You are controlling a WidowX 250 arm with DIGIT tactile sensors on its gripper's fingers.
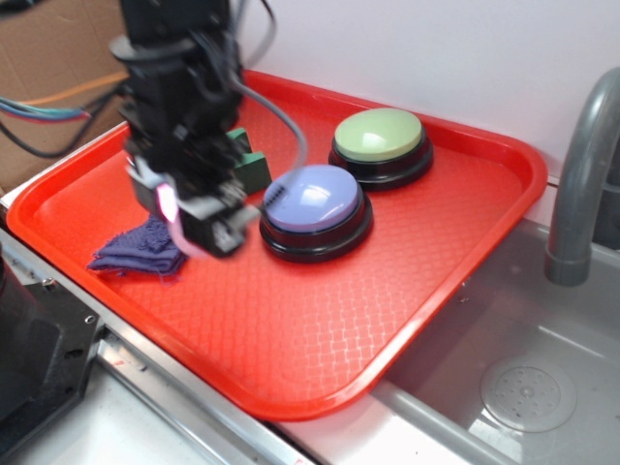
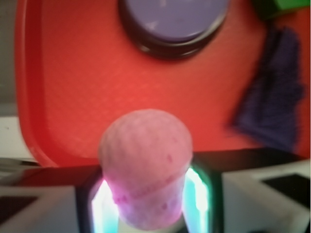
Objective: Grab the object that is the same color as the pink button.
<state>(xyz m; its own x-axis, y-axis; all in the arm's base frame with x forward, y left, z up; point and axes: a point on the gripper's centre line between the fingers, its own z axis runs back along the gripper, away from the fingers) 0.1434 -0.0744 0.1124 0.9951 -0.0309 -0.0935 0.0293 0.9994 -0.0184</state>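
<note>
Ball (image 2: pixel 146 165) sitting pinched in end effector (image 2: pixel 148 204), raised over red tray (image 2: pixel 63 73).
Fingers (image 2: pixel 104 204) are pressing on both sides of the dimpled pink ball; lavender button (image 1: pixel 315 199) is lying just beside, green button (image 1: pixel 379 136) behind it, purple cloth (image 1: pixel 140 250) under the arm.

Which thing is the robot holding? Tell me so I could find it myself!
Start at the big red tray beside the grey sink. Over its left part, above the purple cloth, hangs the black gripper. Pinched in its jaws is a small pale pink ball with a dimpled skin. Unlike the lavender button and green button, it has no black base.
</note>
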